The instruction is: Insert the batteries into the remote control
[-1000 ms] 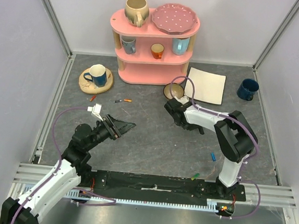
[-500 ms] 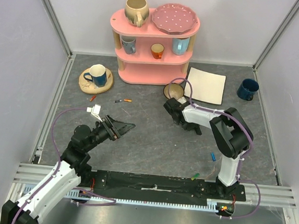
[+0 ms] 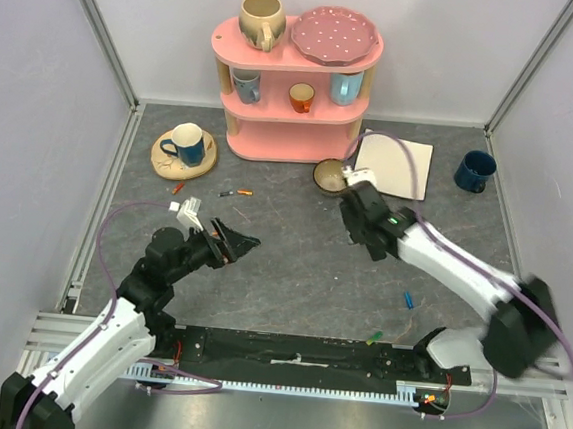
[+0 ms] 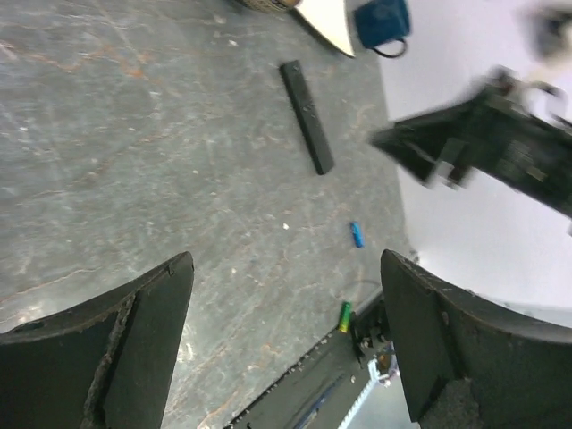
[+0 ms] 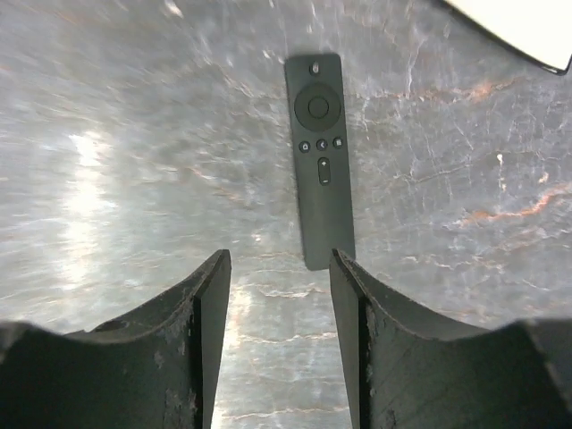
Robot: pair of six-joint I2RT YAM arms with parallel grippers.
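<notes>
The remote control (image 5: 320, 161) is a flat black slab lying buttons-up on the grey table, just ahead of my right gripper's (image 5: 279, 264) open, empty fingers. It also shows in the left wrist view (image 4: 307, 116). In the top view the right gripper (image 3: 358, 221) hides it. My left gripper (image 3: 234, 240) is open and empty above the table's left middle, and its wrist view (image 4: 286, 268) looks towards the remote. A blue battery (image 3: 409, 299) and a green battery (image 3: 374, 337) lie near the right arm's base. An orange and blue one (image 3: 235, 192) and a red one (image 3: 178, 189) lie at the left.
A pink shelf (image 3: 294, 125) with mugs and a plate stands at the back. A bowl (image 3: 328, 175) and white paper (image 3: 396, 164) lie just behind the right gripper. A dark blue mug (image 3: 474, 171) stands back right, and a blue mug on a wooden coaster (image 3: 185, 145) back left.
The right arm has stretched out to the right and its fingers have shifted slightly left. The left arm has barely moved.
</notes>
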